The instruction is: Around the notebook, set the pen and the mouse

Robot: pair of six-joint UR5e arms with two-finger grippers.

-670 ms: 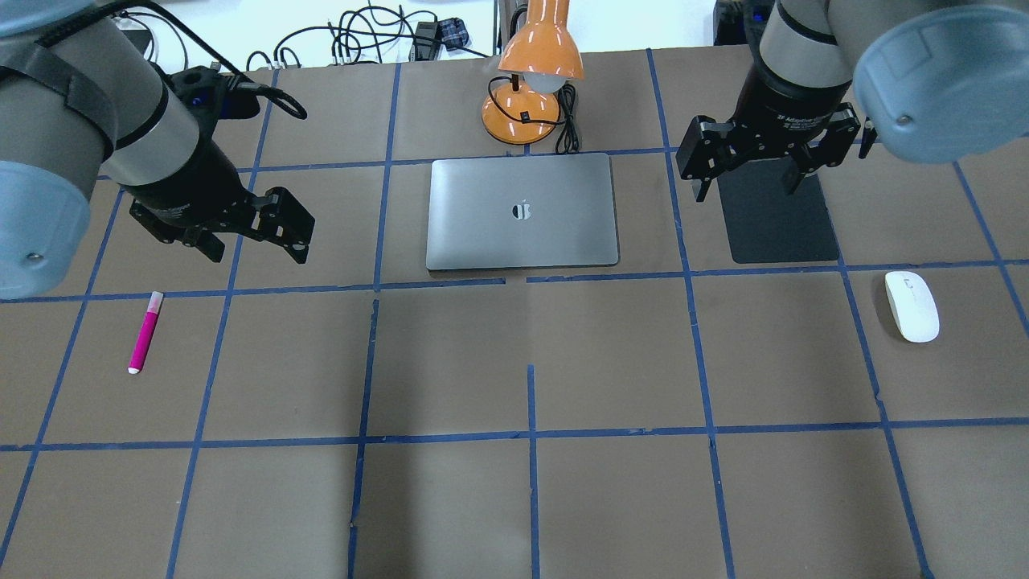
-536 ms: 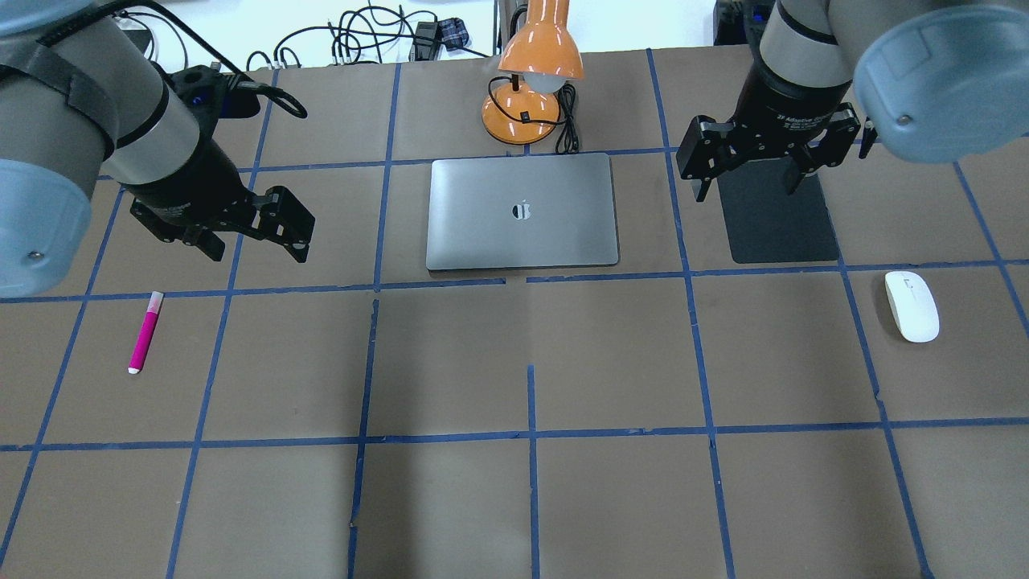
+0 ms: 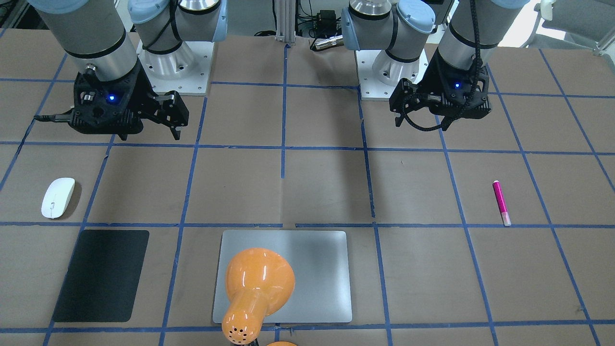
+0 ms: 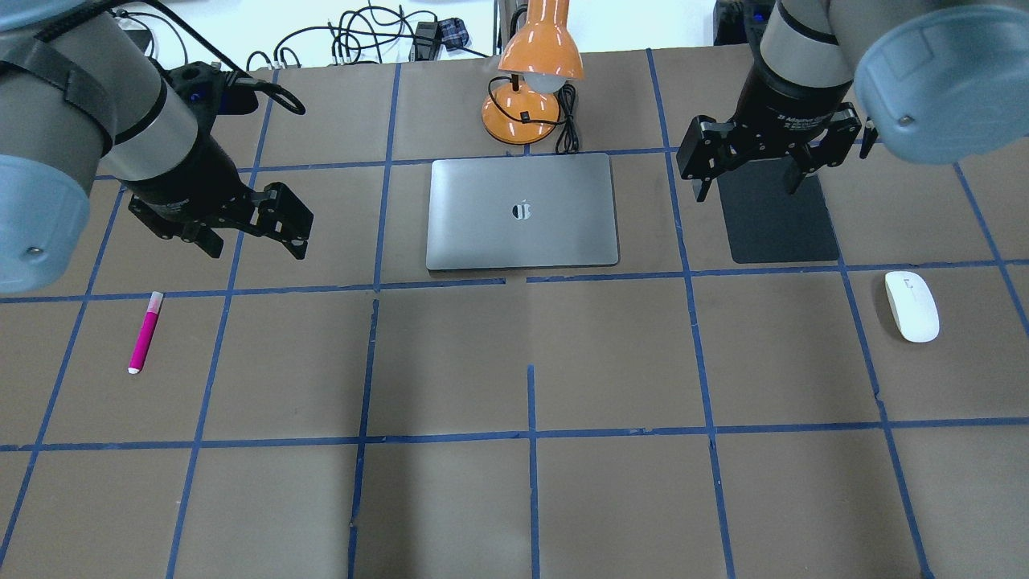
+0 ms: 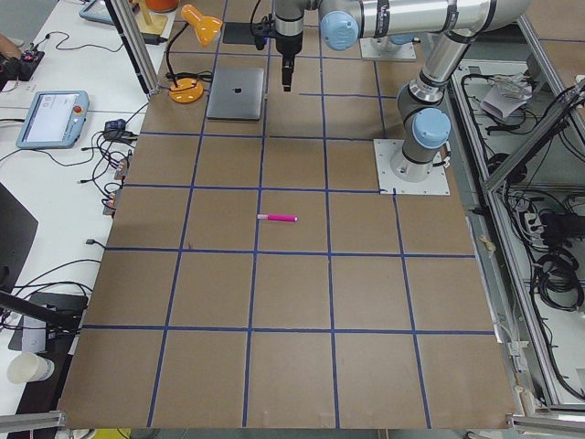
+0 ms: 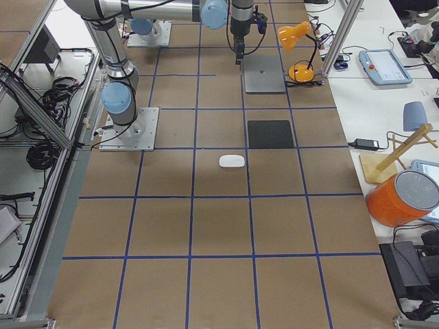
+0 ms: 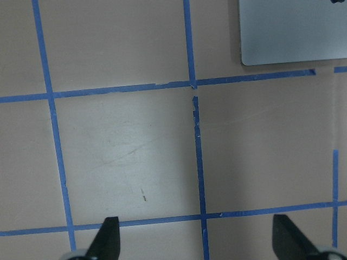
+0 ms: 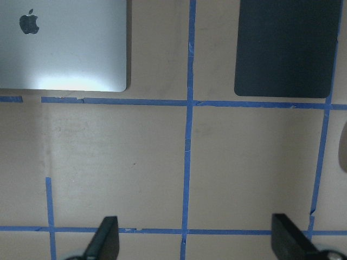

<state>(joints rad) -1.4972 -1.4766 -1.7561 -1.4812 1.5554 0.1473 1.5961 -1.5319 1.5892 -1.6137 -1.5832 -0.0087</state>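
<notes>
The magenta pen [image 4: 145, 333] lies flat at the left of the table, also the pen [image 3: 500, 203] in the front view. Hovering above and behind it, apart from it, is my left gripper [image 4: 257, 249], open and empty. The white mouse [image 4: 912, 305] rests at the right, the same mouse [image 3: 57, 197] facing me. My right gripper [image 4: 746, 190] hangs open and empty over the far side, well away from the mouse. The silver notebook [image 4: 522, 211] lies closed at the centre back. Its corner shows in the left wrist view [image 7: 293, 32] and the right wrist view [image 8: 65, 49].
A black mat [image 4: 776, 217] lies right of the notebook, below the right gripper. An orange desk lamp [image 4: 534, 72] stands behind the notebook and leans over it [image 3: 254, 288]. Cables run along the far edge. Blue tape lines grid the brown tabletop.
The left gripper has stayed where it was. Pen, mouse, notebook and the right gripper have stayed put.
</notes>
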